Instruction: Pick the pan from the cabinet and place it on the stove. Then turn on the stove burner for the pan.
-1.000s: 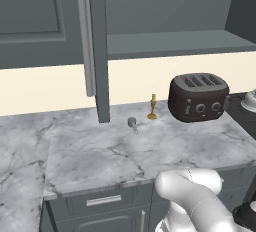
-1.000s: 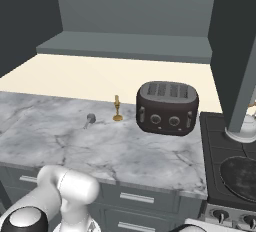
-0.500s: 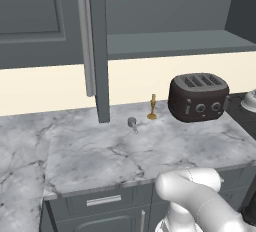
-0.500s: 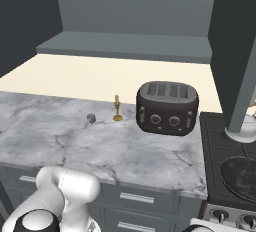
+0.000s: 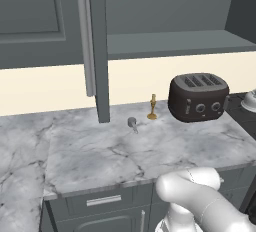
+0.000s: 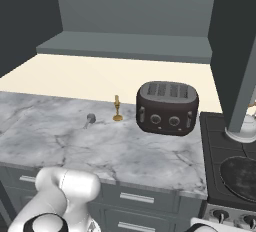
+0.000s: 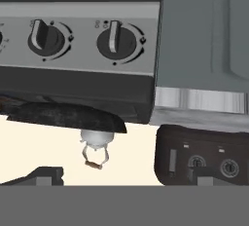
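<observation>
The pan (image 7: 65,116) already sits on the stove (image 7: 78,81), near the white kettle (image 7: 97,139), so what remains is the burner. The fingers (image 7: 44,175) are spread wide and hold nothing, facing the control panel in a rolled-over hand view. The two knobs (image 7: 46,37) (image 7: 116,40) sit close together. The likely slip is turning the wrong one, or the wide fingers catching its neighbour, lighting a burner not under the pan.
</observation>
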{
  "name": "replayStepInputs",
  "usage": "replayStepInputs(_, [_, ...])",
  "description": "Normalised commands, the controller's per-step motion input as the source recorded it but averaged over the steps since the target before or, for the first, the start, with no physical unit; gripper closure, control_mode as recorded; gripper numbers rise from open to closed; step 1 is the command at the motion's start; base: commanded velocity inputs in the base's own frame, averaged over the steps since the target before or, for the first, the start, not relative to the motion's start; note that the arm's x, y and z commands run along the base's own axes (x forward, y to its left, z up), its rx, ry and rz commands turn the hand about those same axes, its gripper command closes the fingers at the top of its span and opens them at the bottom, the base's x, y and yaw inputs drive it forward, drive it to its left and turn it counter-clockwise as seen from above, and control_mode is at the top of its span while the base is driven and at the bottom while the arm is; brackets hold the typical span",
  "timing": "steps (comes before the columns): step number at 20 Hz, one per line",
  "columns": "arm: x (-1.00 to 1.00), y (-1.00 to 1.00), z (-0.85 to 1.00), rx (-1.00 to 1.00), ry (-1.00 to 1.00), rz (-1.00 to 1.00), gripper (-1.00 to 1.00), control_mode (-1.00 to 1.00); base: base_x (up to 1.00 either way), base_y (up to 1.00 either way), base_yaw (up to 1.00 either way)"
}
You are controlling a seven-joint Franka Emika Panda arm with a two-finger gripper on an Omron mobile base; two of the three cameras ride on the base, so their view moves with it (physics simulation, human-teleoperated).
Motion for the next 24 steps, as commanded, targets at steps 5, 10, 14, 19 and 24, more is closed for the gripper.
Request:
replayStepInputs(5, [0.16,-0.06,-0.26,0.00,0.00,0.00,-1.00,-1.00,0.00,0.00,0.00])
replayStepInputs(10, [0.12,-0.08,-0.18,0.00,-0.01,0.00,-1.00,-1.00,0.00,0.00,0.00])
replayStepInputs(14, [0.15,-0.08,-0.19,0.00,-0.01,0.00,-1.00,-1.00,0.00,0.00,0.00])
replayStepInputs(19, [0.16,-0.04,-0.26,0.00,0.00,0.00,-1.00,-1.00,0.00,0.00,0.00])
replayStepInputs(24, [0.16,-0.07,-0.26,0.00,0.00,0.00,-1.00,-1.00,0.00,0.00,0.00])
